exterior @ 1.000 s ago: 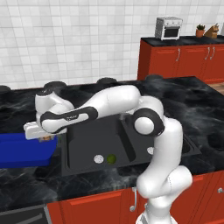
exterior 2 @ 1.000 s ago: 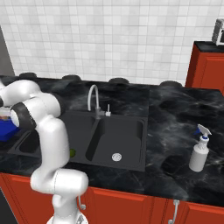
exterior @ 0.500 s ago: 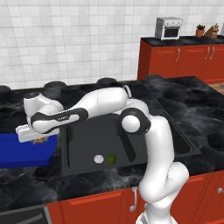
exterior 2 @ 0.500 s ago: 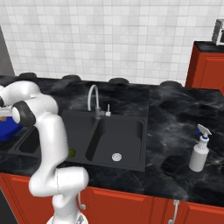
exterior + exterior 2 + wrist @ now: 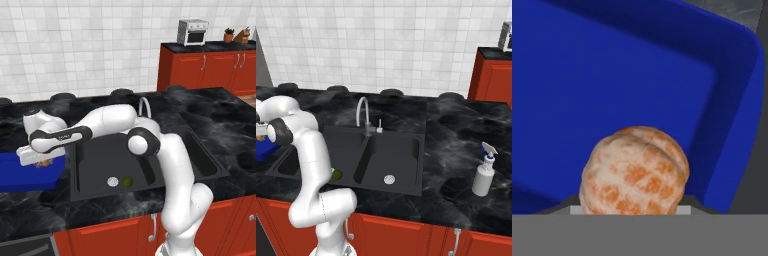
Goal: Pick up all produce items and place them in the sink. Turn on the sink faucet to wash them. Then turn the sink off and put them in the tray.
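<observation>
Stage shown: transfer of washed produce to the tray, half complete.

At far left of the left base view, the tray (image 5: 30, 172) sits on the counter (image 5: 220, 115) at 9 o'clock from the sink (image 5: 90, 170). The gripper (image 5: 44, 162) hangs over the tray's near right corner, its jaws clamped on the tan-brown produce item (image 5: 45, 162). In the hand view this item (image 5: 634, 172) fills the space between the fingertips, with the tray floor (image 5: 602, 90) beneath it. It has not been released, so delivery is judged unfinished.

The item is a lumpy near-sphere: no long axis can be read, and no stem end or pointing direction is visible.

Further right, the dark green ball (image 5: 127, 182) lies on the floor of the left basin, just at 3 o'clock from the drain (image 5: 113, 182). It is equally round, without a readable axis. Judged from this, it remains to be carried over.

The sink faucet (image 5: 363, 114) stands at 12 o'clock of the sink in the right base view. No running water is visible.
</observation>
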